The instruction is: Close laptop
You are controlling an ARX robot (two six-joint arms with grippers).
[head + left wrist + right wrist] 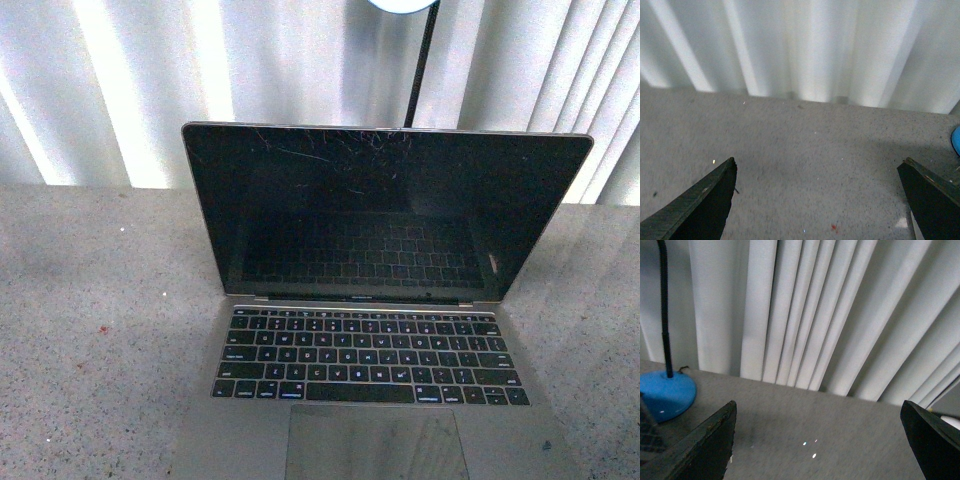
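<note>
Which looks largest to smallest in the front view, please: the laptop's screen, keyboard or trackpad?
1. Screen
2. Keyboard
3. Trackpad, though the picture's lower edge cuts it off, so its full size is unsure.

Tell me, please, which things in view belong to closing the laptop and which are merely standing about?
For the job:
- laptop, open with its screen up
- left gripper and right gripper, both open and empty

Standing about:
- desk lamp with a blue base
- white vertical blinds
- grey speckled tabletop
</note>
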